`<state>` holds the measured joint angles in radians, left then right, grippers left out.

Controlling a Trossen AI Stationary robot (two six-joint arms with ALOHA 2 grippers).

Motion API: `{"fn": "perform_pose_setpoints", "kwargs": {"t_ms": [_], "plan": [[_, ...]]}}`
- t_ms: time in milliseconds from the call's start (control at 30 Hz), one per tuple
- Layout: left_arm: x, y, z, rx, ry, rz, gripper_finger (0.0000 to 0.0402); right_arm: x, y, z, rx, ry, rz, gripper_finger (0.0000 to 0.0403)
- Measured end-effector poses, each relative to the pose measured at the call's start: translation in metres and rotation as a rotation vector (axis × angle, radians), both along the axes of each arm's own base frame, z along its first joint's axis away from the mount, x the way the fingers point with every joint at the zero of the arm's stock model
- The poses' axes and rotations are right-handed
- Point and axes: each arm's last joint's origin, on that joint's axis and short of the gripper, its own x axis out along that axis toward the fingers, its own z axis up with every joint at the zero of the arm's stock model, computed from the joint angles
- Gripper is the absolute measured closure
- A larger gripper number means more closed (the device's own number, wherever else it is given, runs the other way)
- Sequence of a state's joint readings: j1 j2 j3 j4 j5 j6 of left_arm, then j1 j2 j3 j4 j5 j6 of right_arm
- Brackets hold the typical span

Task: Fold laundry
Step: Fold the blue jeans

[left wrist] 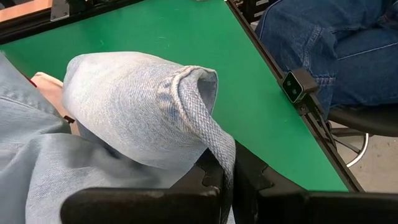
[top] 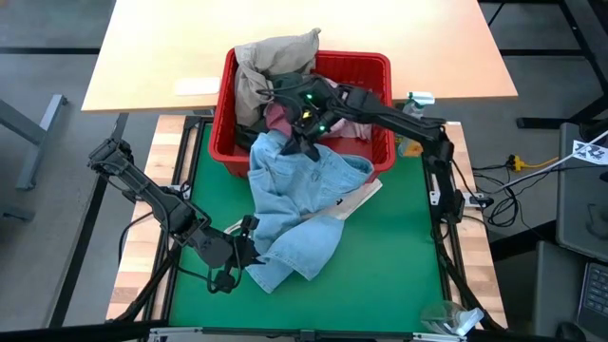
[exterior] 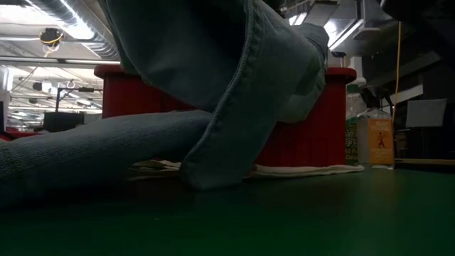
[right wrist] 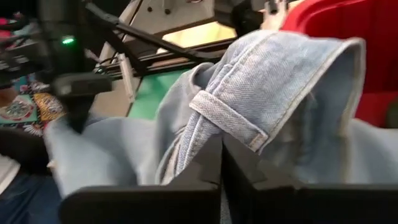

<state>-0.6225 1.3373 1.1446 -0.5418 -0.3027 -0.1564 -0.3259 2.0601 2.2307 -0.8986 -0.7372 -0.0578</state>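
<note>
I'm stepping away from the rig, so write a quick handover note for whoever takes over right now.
Left hand: shut on the light blue jeans, at their hem, near the table's front.
Right hand: shut on the jeans' waistband, by the red basket.
Jeans hang from basket rim onto the green mat, crumpled.
Beige, pink and dark garments remain in the basket.
Done: jeans gripped at both ends.
Left: spread, fold, then the rest.
</note>
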Motion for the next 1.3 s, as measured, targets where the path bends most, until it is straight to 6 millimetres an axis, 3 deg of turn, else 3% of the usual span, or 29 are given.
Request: {"fn": "perform_pose_setpoints", "kwargs": {"t_ms": [200,467,700,833,1000,1300], "plan": [[0.000,0.000,0.000,-0.001,0.000,0.001,0.0398,-0.019,0.033,0.018,-0.008,0.075,0.036,0.0399],[0.000,0.000,0.000,-0.029,0.008,0.019,0.0398,-0.047,0.100,0.029,-0.136,0.266,0.063,0.0401],[0.000,0.000,0.000,-0.048,0.007,0.030,0.0398,-0.070,0.169,0.025,-0.323,0.472,0.041,0.0401],[0.000,0.000,0.000,-0.047,0.008,0.029,0.0398,-0.077,0.198,0.023,-0.434,0.488,0.035,0.0402],[0.003,-0.003,-0.004,-0.038,0.019,0.030,0.0398,-0.082,0.203,0.028,-0.493,0.466,0.001,0.0401],[0.010,-0.008,-0.014,-0.017,0.045,0.031,0.0398,-0.080,0.170,0.031,-0.538,0.484,-0.136,0.0388]]}}
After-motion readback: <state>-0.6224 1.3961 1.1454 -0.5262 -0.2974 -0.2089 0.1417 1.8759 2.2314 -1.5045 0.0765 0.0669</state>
